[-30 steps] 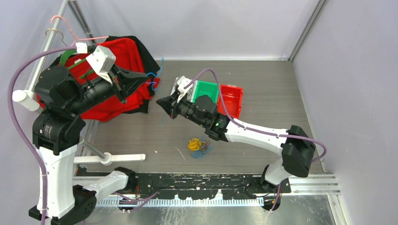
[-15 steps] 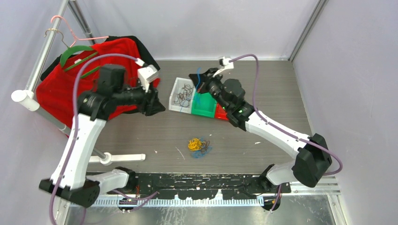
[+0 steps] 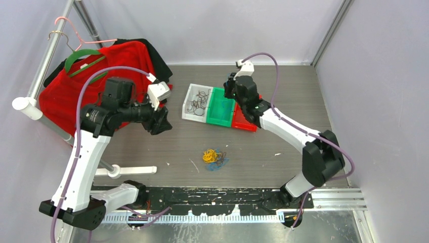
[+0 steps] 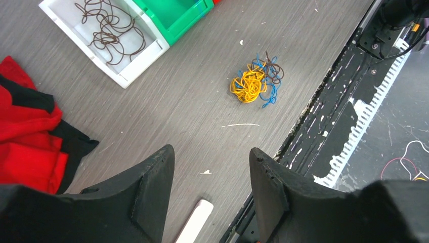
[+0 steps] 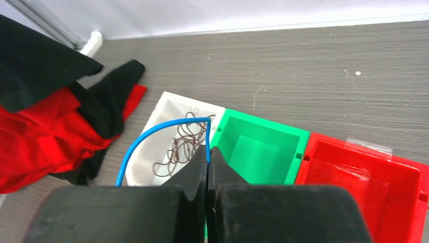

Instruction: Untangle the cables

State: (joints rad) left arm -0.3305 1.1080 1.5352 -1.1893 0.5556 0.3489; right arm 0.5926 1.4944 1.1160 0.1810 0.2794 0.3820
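Both arms shifted slightly vs 0.5 s ago: L tool sits nearer the bench's near edge, R tool has drawn in over the bins, mid-bench toward the far edge. R tool is pinched tight on the blue cable, which rises from the tips, then arcs left & down over the white bin. Top view can't resolve it. L tool is wide apart, empty. The yellow/blue/brown tangle lies near the near edge, centre.
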